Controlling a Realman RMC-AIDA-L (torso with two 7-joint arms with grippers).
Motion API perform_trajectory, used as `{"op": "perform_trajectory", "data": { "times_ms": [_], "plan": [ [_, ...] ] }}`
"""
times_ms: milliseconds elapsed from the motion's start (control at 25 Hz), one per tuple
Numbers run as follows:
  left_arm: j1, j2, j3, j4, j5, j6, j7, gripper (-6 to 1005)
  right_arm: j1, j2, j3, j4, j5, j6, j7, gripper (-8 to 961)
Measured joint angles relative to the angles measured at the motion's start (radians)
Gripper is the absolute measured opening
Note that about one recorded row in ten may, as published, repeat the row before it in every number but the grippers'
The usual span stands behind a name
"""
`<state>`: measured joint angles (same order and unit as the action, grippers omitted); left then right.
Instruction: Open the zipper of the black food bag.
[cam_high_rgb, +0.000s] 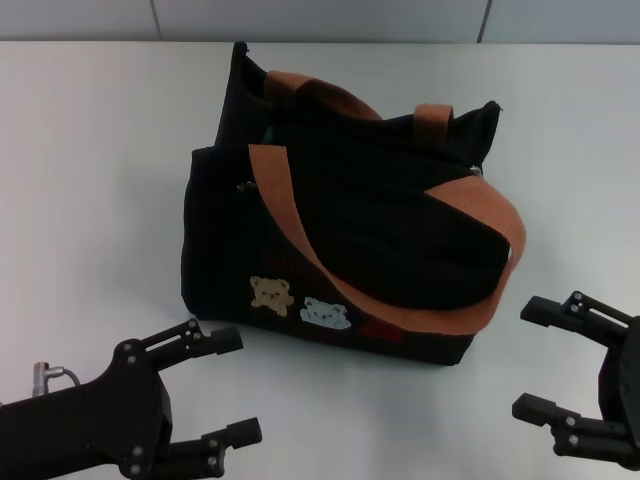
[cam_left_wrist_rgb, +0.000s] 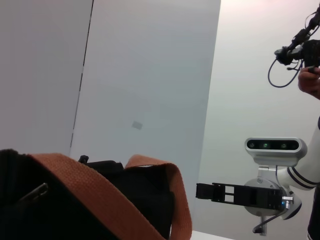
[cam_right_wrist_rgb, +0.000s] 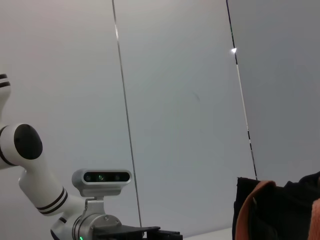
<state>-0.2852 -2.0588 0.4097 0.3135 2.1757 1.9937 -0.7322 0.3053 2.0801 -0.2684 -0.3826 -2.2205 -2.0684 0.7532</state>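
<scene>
The black food bag (cam_high_rgb: 400, 230) stands upright mid-table, its bear patches (cam_high_rgb: 298, 305) and red mark (cam_high_rgb: 381, 330) facing me. Two orange-brown handles (cam_high_rgb: 300, 215) drape over its top. The zipper along the top rim is hard to pick out against the black fabric; a small metal piece (cam_high_rgb: 478, 170) shows at the rim's right end. My left gripper (cam_high_rgb: 228, 388) is open, above the table in front of the bag's left corner and apart from it. My right gripper (cam_high_rgb: 531, 360) is open, just off the bag's right front corner. The left wrist view shows the bag (cam_left_wrist_rgb: 140, 200) from low down.
The white table (cam_high_rgb: 90, 180) spreads around the bag, with a pale panelled wall (cam_high_rgb: 320, 18) behind it. The left wrist view also shows the right arm's gripper (cam_left_wrist_rgb: 215, 192) farther off and a person's hand (cam_left_wrist_rgb: 310, 80) with cables at the edge.
</scene>
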Motion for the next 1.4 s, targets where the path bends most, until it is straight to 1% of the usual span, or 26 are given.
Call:
{"op": "perform_trajectory", "data": {
  "times_ms": [240,640,800,1400],
  "plan": [
    [0.002,-0.006,0.005,-0.001,0.002,0.003,-0.002,813,0.002,0.000,-0.003,0.000,-0.003,0.011,0.016,839],
    [-0.006,-0.005,0.009,0.003,0.006,-0.002,-0.006,813,0.013,0.003,-0.003,0.009,-0.002,0.032,0.010,839],
    [0.002,-0.004,0.009,0.004,0.006,-0.002,-0.006,813,0.014,0.003,-0.003,0.010,-0.002,0.032,0.010,839],
    [-0.004,-0.006,0.009,0.004,0.007,0.001,-0.006,813,0.015,0.005,0.004,0.021,0.005,0.009,0.007,840]
  ]
}}
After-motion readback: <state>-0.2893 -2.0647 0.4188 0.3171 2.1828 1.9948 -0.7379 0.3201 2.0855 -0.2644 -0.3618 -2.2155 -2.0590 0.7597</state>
